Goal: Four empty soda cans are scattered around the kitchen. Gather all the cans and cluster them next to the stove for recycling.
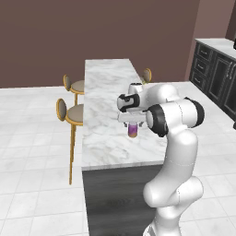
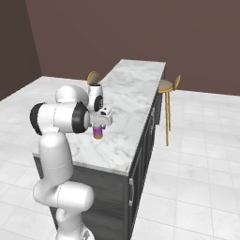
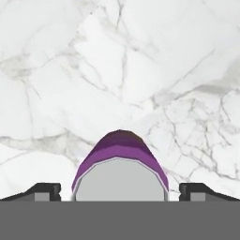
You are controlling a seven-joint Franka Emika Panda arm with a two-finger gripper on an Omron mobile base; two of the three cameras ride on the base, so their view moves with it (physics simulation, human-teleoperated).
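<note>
Hand view: the wide-open gripper straddles the upright purple can, bare marble island top all around.

White arm rises from base, elbow bent high, forearm reaching toward 9 o'clock in left base view. Wrist turned down. Tool points straight down, jaws spread wide. In hand view, dark fingertips sit at 8 and 4 o'clock.

Home kitchen, marble island, bar stools, dark cabinets
</note>
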